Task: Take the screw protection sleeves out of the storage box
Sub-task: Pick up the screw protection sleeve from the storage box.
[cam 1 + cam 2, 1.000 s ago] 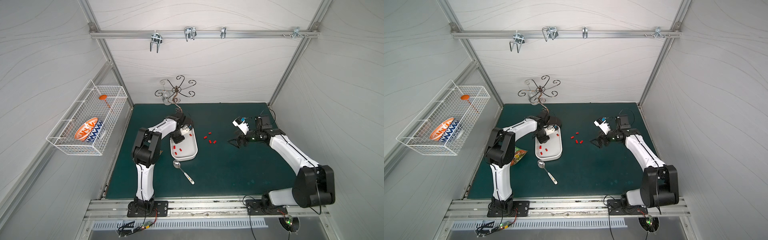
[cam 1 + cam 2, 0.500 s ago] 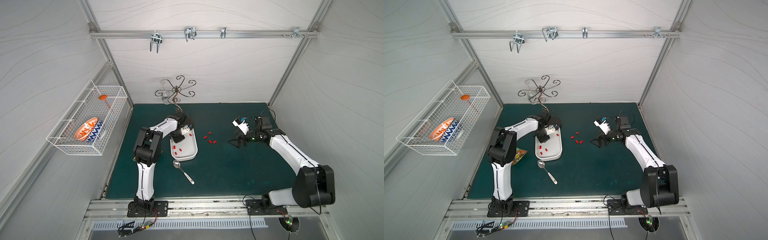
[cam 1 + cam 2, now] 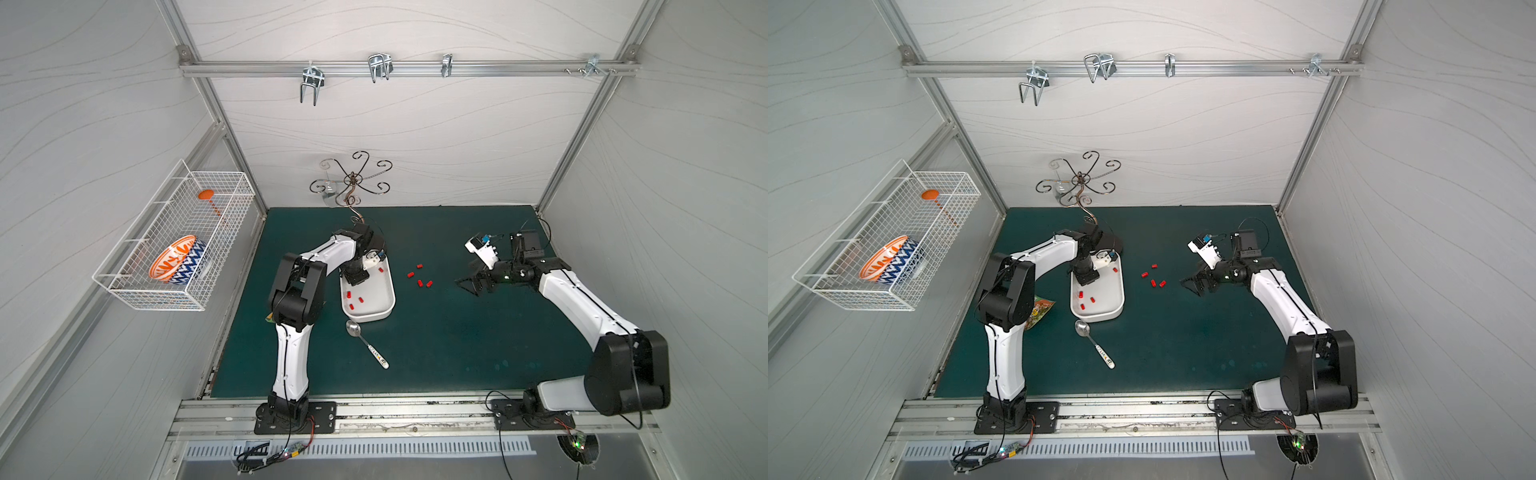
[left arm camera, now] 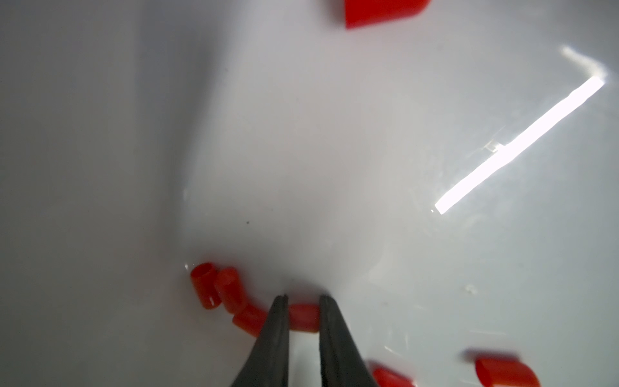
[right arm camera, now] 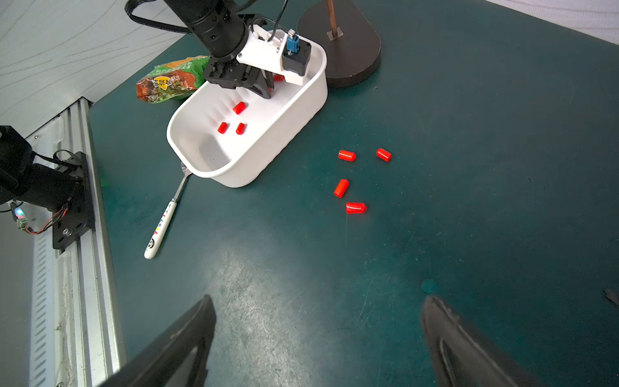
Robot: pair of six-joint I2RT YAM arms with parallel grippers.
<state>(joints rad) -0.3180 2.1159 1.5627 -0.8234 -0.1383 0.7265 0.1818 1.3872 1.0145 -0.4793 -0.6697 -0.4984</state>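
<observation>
**Left wrist view: gripper pinching a red sleeve in the box**

Left gripper (image 4: 303,297) clamped on one screw protection sleeve (image 4: 303,318), a fingertip pressed to each side, low on the floor of the white storage box (image 5: 274,144). Sleeves are bright red, glossy, short stubby cylinders. A neighbour (image 4: 202,281) shows a hollow open end, one of three lying in a row just beside the pinched one. Both top views: three sleeves (image 3: 360,299) loose toward the box's near end, four sleeves (image 3: 420,283) out on the green surface (image 3: 436,340). Right gripper (image 5: 318,298) hangs above the bare surface, spread wide.
</observation>
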